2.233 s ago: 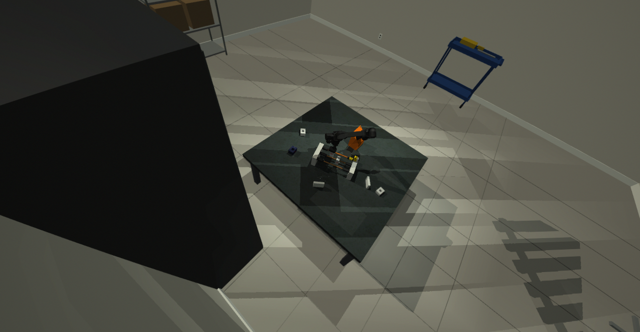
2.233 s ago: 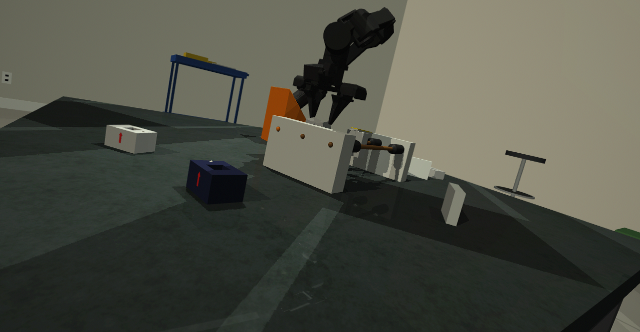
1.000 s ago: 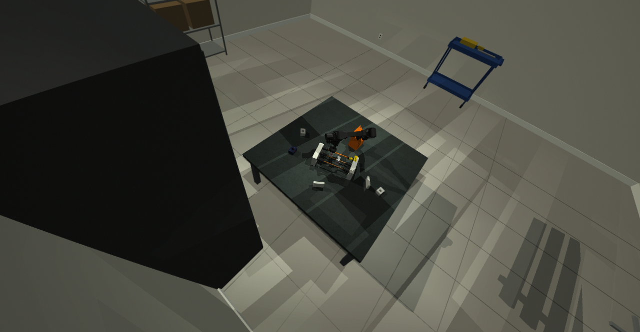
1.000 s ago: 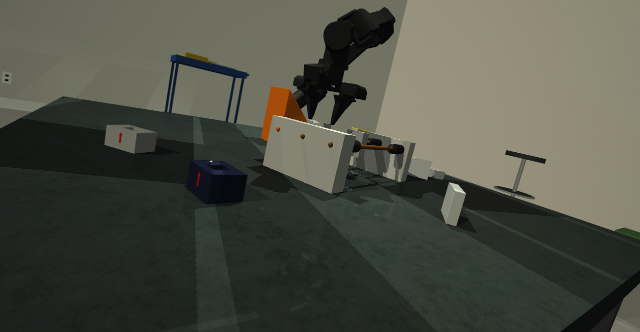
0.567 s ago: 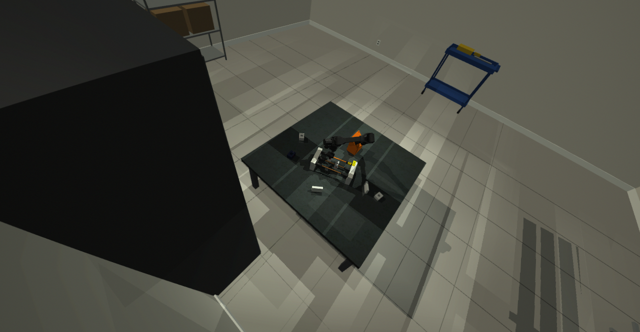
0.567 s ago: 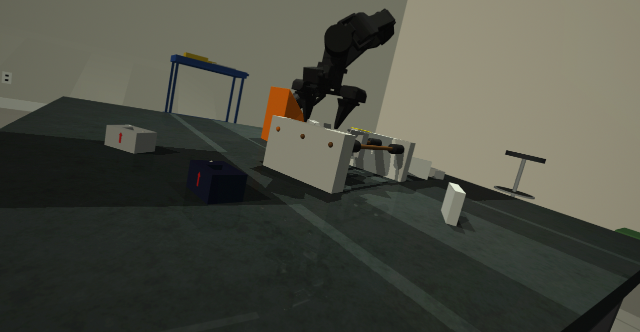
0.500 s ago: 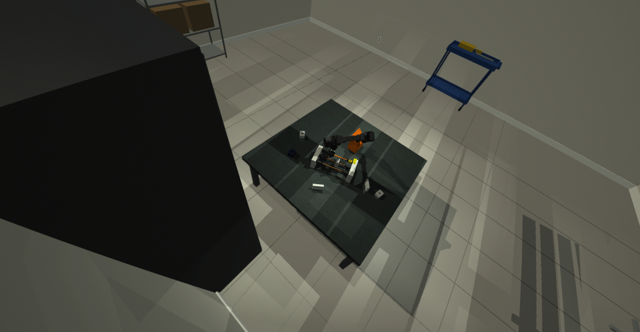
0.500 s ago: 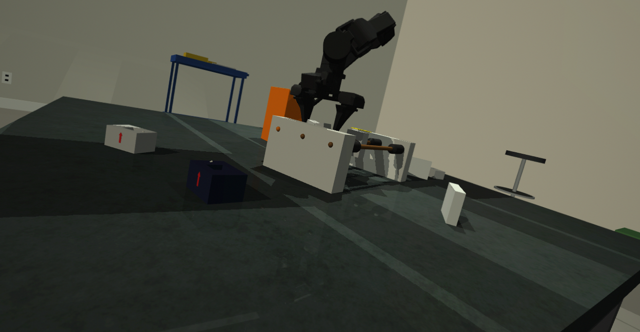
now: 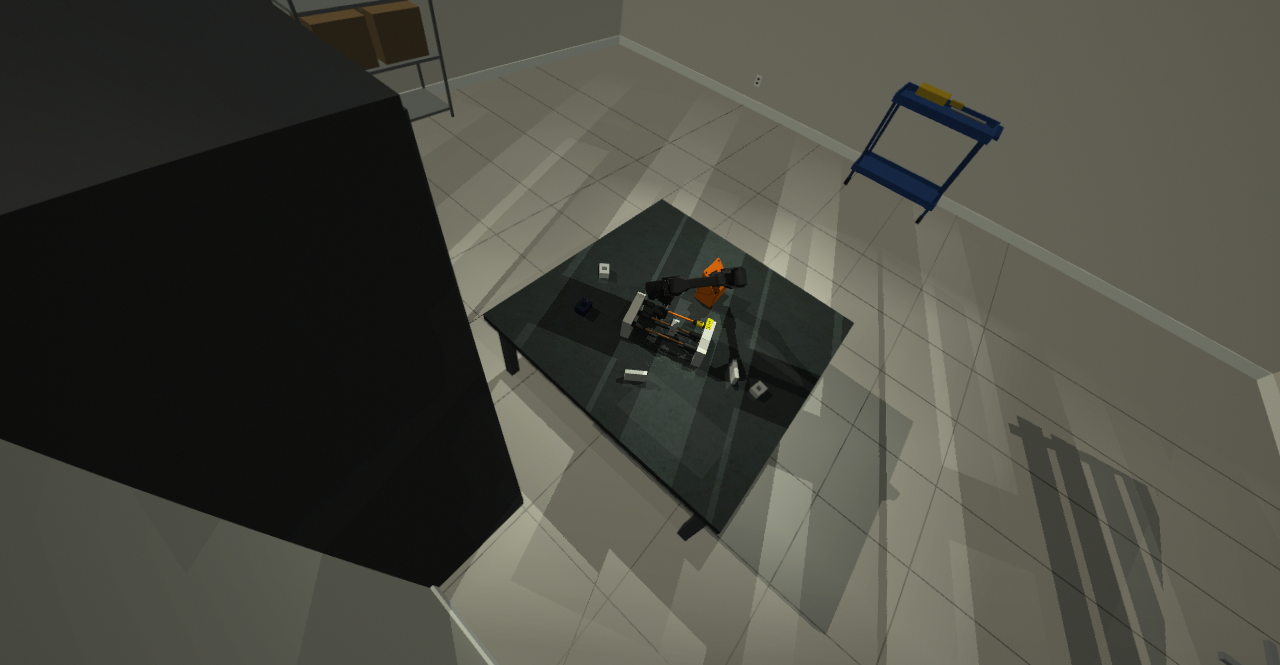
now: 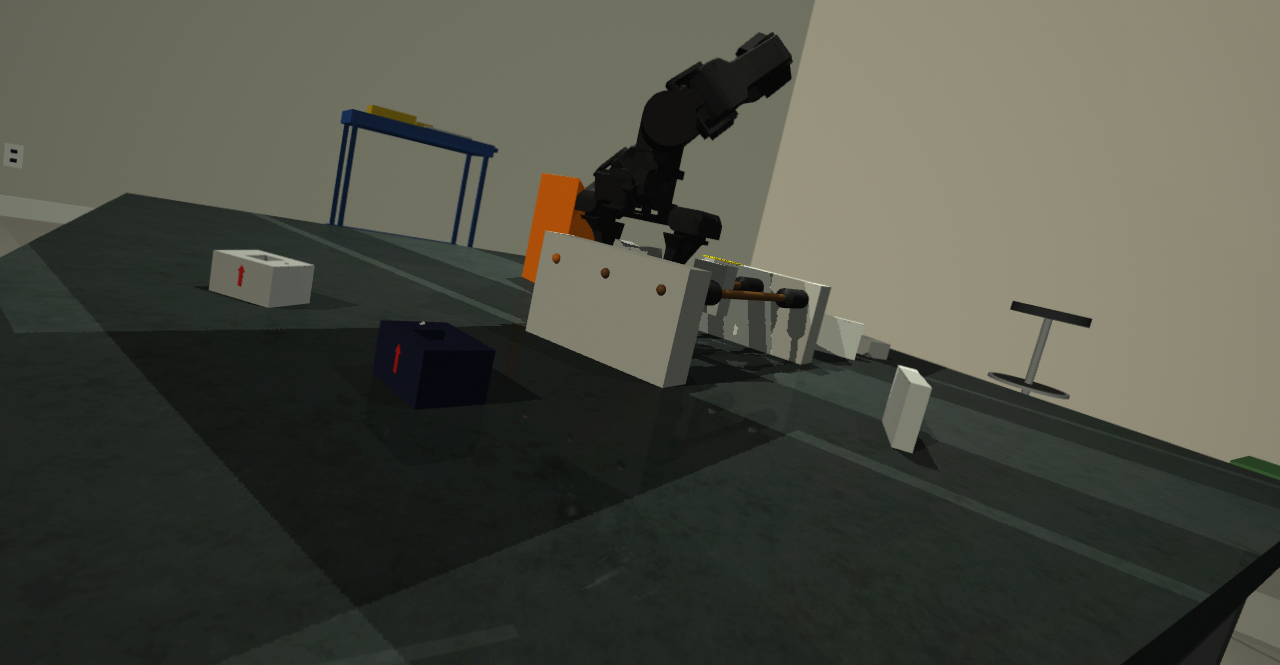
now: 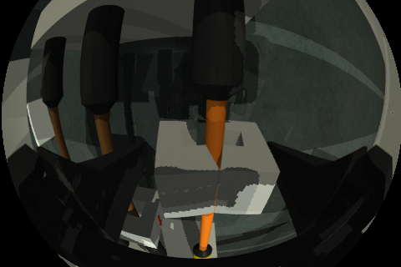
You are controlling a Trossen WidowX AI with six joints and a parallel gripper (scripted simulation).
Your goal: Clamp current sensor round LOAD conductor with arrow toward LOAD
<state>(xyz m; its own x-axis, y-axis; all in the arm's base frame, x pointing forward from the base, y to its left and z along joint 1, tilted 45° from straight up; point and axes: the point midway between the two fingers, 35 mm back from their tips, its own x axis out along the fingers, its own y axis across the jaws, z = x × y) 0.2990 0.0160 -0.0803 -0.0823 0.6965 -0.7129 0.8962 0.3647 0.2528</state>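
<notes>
The light grey sensor [image 11: 180,154] sits round the orange LOAD conductor [image 11: 215,113] [image 9: 682,315]. Its halves stand nearly together; a hairline of orange shows along the seam. Its arrow is not visible, and I cannot tell whether it is latched. My gripper [image 11: 208,148] [image 10: 644,242] is open and low over the conductor, with one finger on each side of the sensor and a gap on both sides. The yellow LOAD marker [image 9: 709,324] [image 10: 723,260] is on the far end block; only a yellow sliver shows at the bottom of the wrist view.
Two more conductors run alongside; another grey sensor [image 11: 144,213] with a red mark is on the neighbouring one. White end blocks [image 10: 608,312] [image 9: 631,313] hold them. A navy sensor [image 10: 452,374], a white sensor [image 10: 290,285], an upright white block [image 10: 908,410] and an orange stand [image 10: 556,213] are around.
</notes>
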